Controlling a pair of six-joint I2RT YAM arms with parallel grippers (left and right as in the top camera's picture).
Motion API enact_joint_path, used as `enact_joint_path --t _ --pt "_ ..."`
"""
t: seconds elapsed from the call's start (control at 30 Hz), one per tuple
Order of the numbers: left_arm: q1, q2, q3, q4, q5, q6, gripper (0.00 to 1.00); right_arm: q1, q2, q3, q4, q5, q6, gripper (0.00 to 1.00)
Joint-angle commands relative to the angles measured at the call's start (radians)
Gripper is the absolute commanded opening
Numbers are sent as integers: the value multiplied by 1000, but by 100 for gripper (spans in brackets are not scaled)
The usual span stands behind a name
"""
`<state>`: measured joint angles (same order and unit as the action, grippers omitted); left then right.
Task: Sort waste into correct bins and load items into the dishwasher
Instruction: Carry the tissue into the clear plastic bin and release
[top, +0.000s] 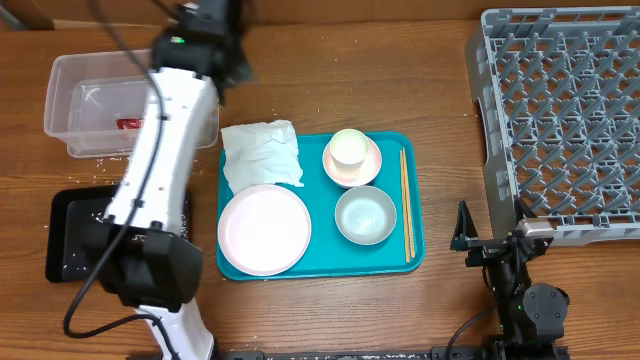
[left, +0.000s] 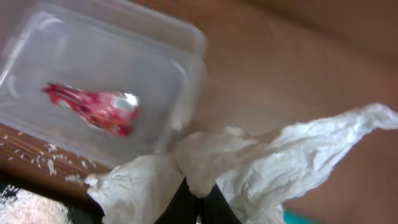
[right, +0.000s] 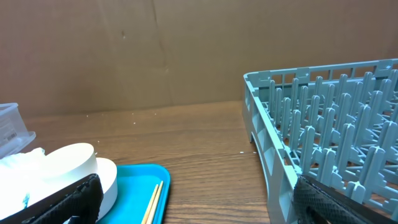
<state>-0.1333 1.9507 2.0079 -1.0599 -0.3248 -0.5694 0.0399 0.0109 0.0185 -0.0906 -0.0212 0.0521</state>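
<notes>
Left tool (left: 198, 188) is pinching the napkin (left: 267, 155) beside the tub (left: 186, 43) holding the wrapper (left: 93, 107). Right tool (top: 466, 238) is hanging open; plate (top: 264, 230), bowls (top: 365, 215), chopsticks (top: 406, 205) are sitting on the tray (top: 412, 256), rack (top: 570, 120) empty.

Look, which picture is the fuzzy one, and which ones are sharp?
Left wrist view: fuzzy all over, the red printed snack wrapper in the clear rectangular plastic tub smeared, the crumpled white paper napkin soft-edged. Overhead view: sharp and evenly lit, the teal serving tray crisp. Right wrist view: the grey plastic dish rack is sharp, the near black fingers dark and blurry.
</notes>
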Motion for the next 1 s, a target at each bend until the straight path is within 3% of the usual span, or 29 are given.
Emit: enact_joint_path --t 0.0,0.1,0.2,0.33,0.43,0.57,0.73,0.8,0.9,0.97 --pt "106 11 16 35 -41 -153 4 -3 -8 -10 6 5 1 100" --pt "180 30 16 60 -40 -212 9 -3 -8 -10 6 5 1 100" --pt "243 60 16 71 -40 -232 29 -3 -8 -10 6 5 1 100" --pt "290 102 16 63 -37 -228 42 -3 -8 -10 6 5 1 100" --pt "310 123 16 46 11 -201 62 -3 -8 -10 6 5 1 100" --pt "314 127 16 -3 155 -167 66 -3 -8 -10 6 5 1 100" --pt "297 123 16 -63 638 135 65 -3 -8 -10 6 5 1 100" --pt "272 123 16 -80 767 243 67 -3 -8 -10 6 5 1 100" --pt "187 123 16 -125 838 417 70 -3 -8 -10 6 5 1 100" --pt "129 123 10 -152 781 482 71 -3 -8 -10 6 5 1 100"
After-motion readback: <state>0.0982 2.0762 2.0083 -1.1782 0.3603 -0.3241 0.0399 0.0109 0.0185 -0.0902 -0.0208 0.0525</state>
